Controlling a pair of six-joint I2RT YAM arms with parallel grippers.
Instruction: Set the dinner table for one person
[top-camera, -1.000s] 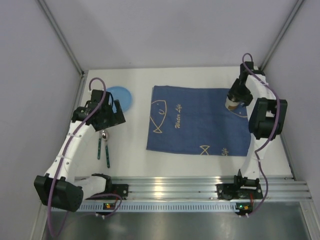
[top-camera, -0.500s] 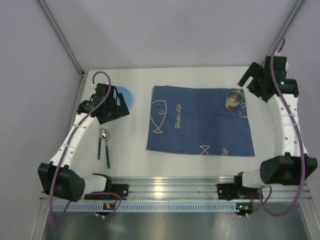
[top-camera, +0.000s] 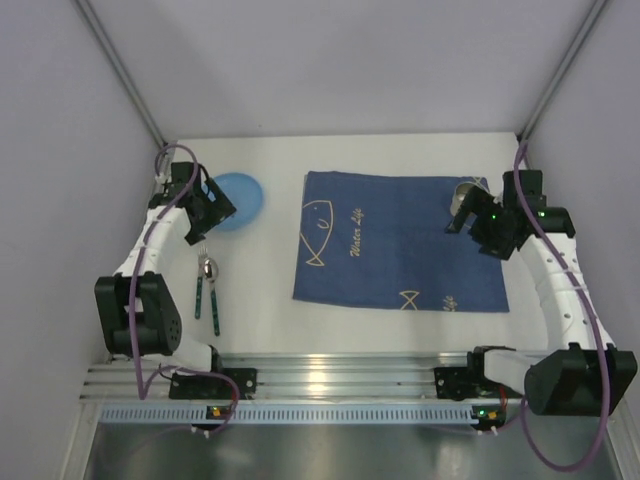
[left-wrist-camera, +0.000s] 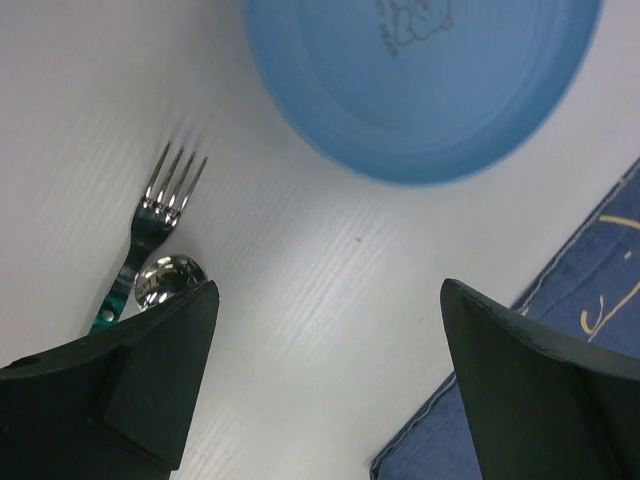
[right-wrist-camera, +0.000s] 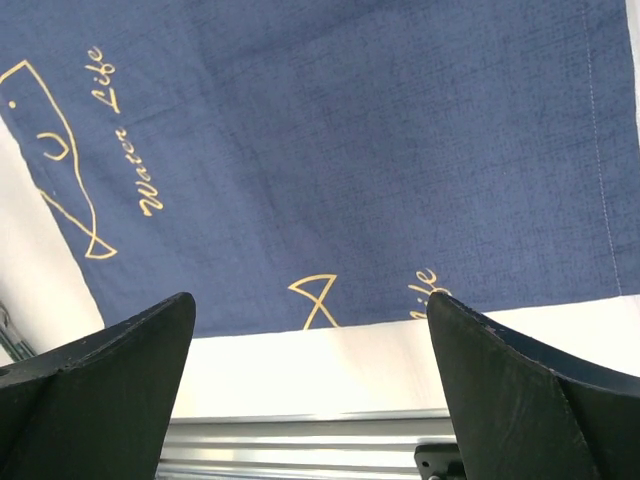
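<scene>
Left tool (left-wrist-camera: 330, 345) and right tool (right-wrist-camera: 310, 385) hang spread, empty, above the dinner table (top-camera: 258, 318), seemingly not touching.

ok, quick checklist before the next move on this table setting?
1. Left fingers open and empty: ok.
2. Right fingers open and empty: ok.
3. Plate on the cloth: not ok, it sits on the bare table left of the cloth.
4. Fork and spoon laid at the setting: not ok, both lie together on the table left of the cloth.
5. Cup on the cloth: ok, far right corner.
6. Right arm clear of the cup: cannot tell, it overlaps the cup in the top view.
</scene>
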